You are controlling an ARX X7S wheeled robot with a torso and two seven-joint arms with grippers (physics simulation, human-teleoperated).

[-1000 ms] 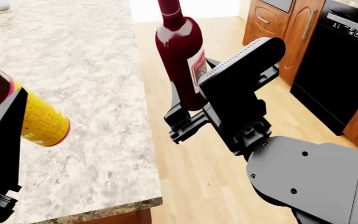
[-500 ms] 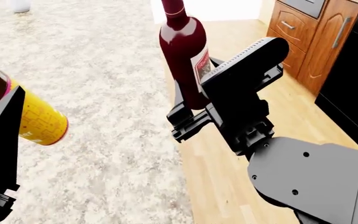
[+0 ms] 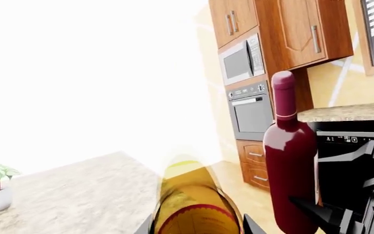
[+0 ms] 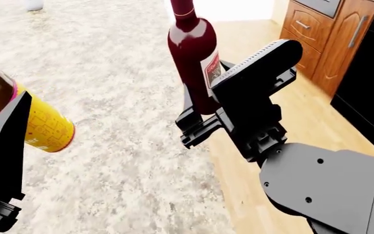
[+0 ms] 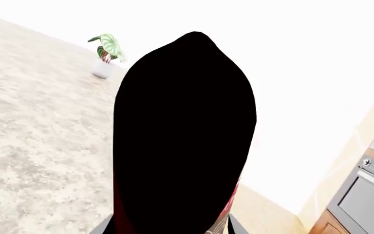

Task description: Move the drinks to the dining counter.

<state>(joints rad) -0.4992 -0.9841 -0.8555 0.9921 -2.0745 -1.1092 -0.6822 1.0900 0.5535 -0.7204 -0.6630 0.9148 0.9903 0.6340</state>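
From my head, my right claw [image 4: 196,117] clamps the wine bottle [image 4: 194,53] low on its body above the bench [image 4: 109,97]; glass, heavy, top-heavy. My left wrist shows the beer bottle [image 3: 190,204] between my left claw's fingers, tips cropped. My right wrist sees mostly the bottle's black silhouette.

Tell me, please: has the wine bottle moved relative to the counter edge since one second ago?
Yes. The wine bottle, held in the right gripper, was beyond the dining counter edge, above the wooden floor; now its base is above the granite.
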